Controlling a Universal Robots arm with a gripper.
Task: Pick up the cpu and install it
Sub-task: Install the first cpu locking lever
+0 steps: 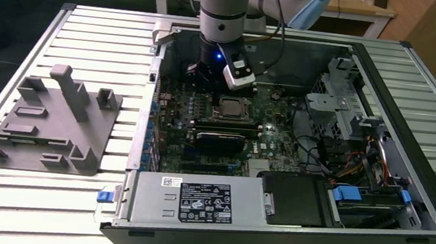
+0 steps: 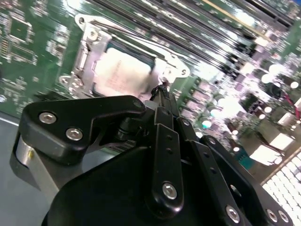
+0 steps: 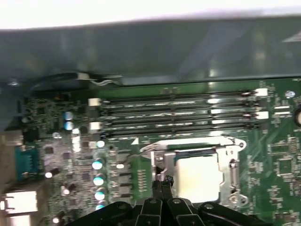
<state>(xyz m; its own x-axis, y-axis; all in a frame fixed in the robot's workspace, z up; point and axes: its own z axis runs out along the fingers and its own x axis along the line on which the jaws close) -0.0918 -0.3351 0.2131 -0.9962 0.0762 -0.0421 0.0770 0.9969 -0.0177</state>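
The cpu (image 1: 230,108) lies flat in the metal-framed socket (image 1: 212,115) on the green motherboard inside the open computer case. Its silver-white top shows in both wrist views (image 2: 123,73) (image 3: 199,174), ringed by the socket's bright frame (image 3: 233,165). My gripper (image 1: 207,75) hangs under the arm just behind the socket in the exterior view. In both wrist views the black fingertips (image 2: 162,91) (image 3: 162,181) are pressed together, shut on nothing, just beside the edge of the cpu and a little above the board.
A grey fixture block (image 1: 50,121) stands on the slatted table at the exterior view's left. Inside the case are memory slots (image 3: 178,113), a power supply (image 1: 194,200), a drive cage (image 1: 340,104) and cables. The case walls (image 1: 152,74) close in around the arm.
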